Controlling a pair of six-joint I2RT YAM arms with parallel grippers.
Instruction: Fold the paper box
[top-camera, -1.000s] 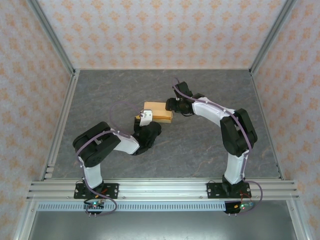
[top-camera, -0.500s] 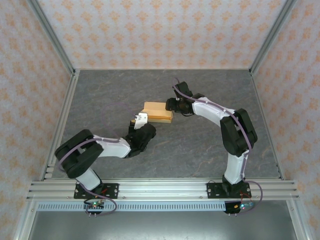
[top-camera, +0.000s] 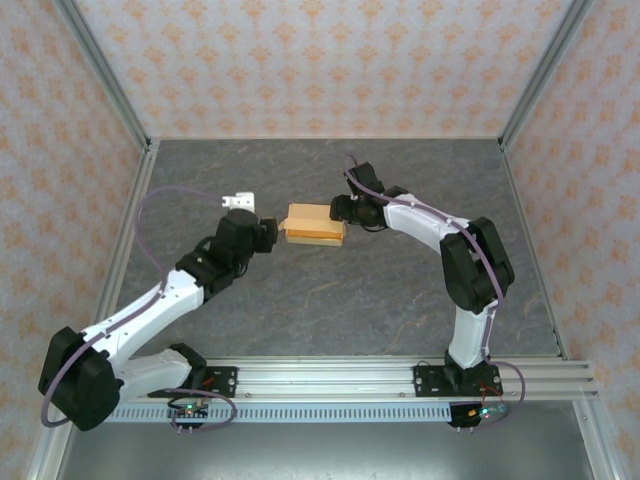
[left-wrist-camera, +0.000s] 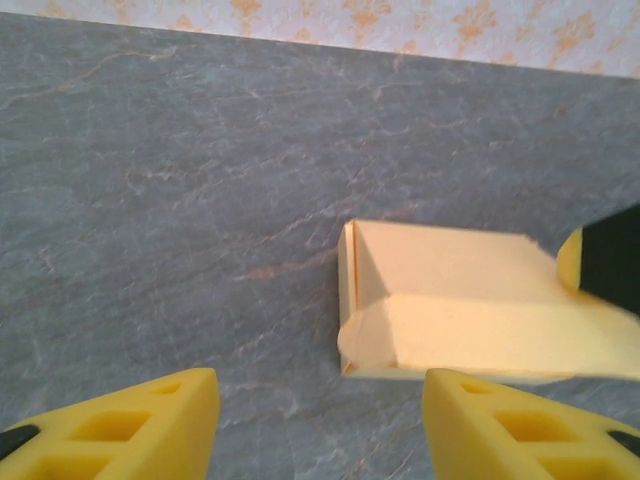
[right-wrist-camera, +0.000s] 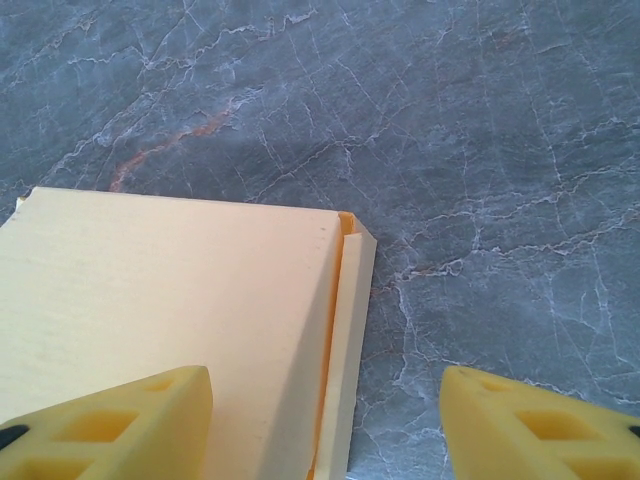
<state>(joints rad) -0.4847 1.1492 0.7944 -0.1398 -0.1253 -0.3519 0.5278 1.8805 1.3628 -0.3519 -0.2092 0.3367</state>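
Flat light-tan thin-card paper box (top-camera: 315, 224) sits mid-table on the grey stone-pattern table top (top-camera: 400, 300), btwn the two arms. Left gripper (top-camera: 268, 232) hangs just left of it, yellow fingers apart w/ nothing btwn them but bare table. The box lies ahead of the tips, not touching. Right gripper (top-camera: 345, 212) is at the box's right end, fingers also spread wide: one over the card, the other over bare table, so it isn't clamped on anything. Can't tell if that finger actually presses on the lid.

Risks, as I judge them:
- The end flap (left-wrist-camera: 362, 290) on the left looks bulged at its near corner, prob not fully tucked. If I nudge it off-centre it cd pop out or crease wrong.
- From the right wrist cam, a narrow side strip (right-wrist-camera: 350, 340) shows a slit beside the lid. Same worry there.
- Card is light & the table smooth, so a push from the left w/o a firm hold on the right wd just skid or spin the box.
- Too much squeeze crushes it.
- The grippers face each other across a short box, so closing in from both ends risks a finger clash.

Room: plenty. The box is well apart from the aluminium frame rails (top-camera: 125, 240) and patterned walls (top-camera: 300, 60). There's bare table far, near & on both sides, so I can approach from any side.
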